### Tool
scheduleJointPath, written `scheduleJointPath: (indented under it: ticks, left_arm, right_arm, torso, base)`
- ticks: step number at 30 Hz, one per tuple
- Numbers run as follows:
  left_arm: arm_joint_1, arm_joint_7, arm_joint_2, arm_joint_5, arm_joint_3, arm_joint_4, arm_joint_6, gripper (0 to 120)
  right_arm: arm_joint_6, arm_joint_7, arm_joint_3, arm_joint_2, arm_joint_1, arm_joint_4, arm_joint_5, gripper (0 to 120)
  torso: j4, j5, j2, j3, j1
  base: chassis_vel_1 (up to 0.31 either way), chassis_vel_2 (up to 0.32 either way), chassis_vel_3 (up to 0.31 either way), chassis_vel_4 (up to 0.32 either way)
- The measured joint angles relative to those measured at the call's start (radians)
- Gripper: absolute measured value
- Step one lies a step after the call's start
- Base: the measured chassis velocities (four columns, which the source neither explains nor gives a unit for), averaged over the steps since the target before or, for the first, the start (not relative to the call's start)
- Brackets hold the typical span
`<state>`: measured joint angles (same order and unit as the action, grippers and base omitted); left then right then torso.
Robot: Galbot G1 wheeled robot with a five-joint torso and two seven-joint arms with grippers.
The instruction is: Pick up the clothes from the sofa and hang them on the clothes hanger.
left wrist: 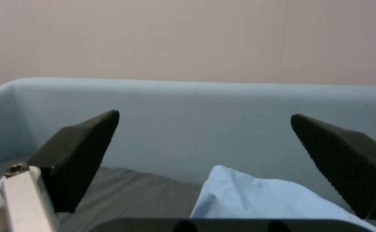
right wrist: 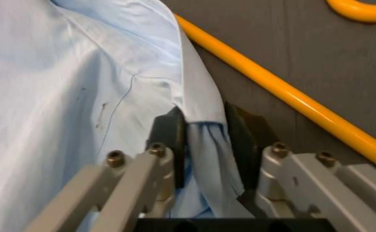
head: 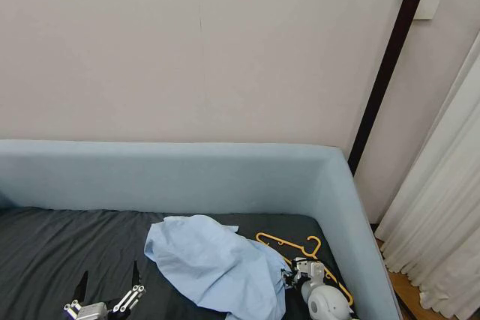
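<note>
"Pale blue cloth, centre of the head view: what is it, and where does it lie?" the student asks.

"A shirt (head: 214,267), crumpled in a heap on the dark grey seat (head: 60,237) of the sofa (head: 187,177), toward the sofa's right end. An orange hanger (head: 304,248) lies flat on the seat between the shirt and the right armrest (head: 352,215). One of its bars runs out from under the shirt's edge."

"Where is the right gripper?"

"The right gripper (head: 291,275) sits low at that same edge of the shirt. In the right wrist view its two dark pads (right wrist: 172,140) are pressed onto a bunched fold of the cloth (right wrist: 78,72), pinching it between them. The hanger's bar (right wrist: 284,92) crosses the bare seat close beside the gripper, apart from the pads."

"And the left gripper?"

"The left gripper (head: 109,281) hangs over the seat to the left of the shirt, apart from it, its black fingers (left wrist: 78,154) spread wide with nothing held. In the left wrist view they frame the pale blue backrest (left wrist: 207,121), with a corner of the shirt (left wrist: 259,198) low between them, farther off."

"The background?"

"A plain wall (head: 187,50) behind the sofa. At right stand a dark post (head: 386,65) and a white curtain (head: 442,207)."
</note>
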<state>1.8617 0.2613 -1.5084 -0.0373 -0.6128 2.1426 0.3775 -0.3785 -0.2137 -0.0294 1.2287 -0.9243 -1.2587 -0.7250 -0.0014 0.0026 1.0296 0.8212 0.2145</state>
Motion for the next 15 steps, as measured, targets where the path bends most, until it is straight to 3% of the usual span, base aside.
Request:
scheduleJointPath:
  ticks: [7, 10, 15]
  left_arm:
    - [-0.006, 0.002, 0.009, -0.004, -0.001, -0.005, 0.0, 100]
    - [-0.009, 0.003, 0.013, -0.006, -0.001, -0.006, -0.001, 100]
    - [-0.019, 0.005, 0.029, -0.022, -0.001, -0.009, -0.001, 100]
  right_arm:
    - [0.04, -0.004, 0.011, -0.022, -0.023, -0.073, 0.005, 0]
    - [0.066, -0.003, 0.009, -0.042, -0.036, -0.131, -0.001, 0]
    - [0.13, -0.001, -0.026, -0.123, -0.073, -0.372, -0.119, 0]
  torso:
    - [0.0, 0.0, 0.0, 0.0, 0.0]
    - [0.0, 0.0, 0.0, 0.0, 0.0]
    - [0.0, 0.0001, 0.0, 0.0, 0.0]
  base:
    - [0.0, 0.0, 0.0, 0.0]
    - [0.0, 0.0, 0.0, 0.0]
    - [0.0, 0.0, 0.0, 0.0]
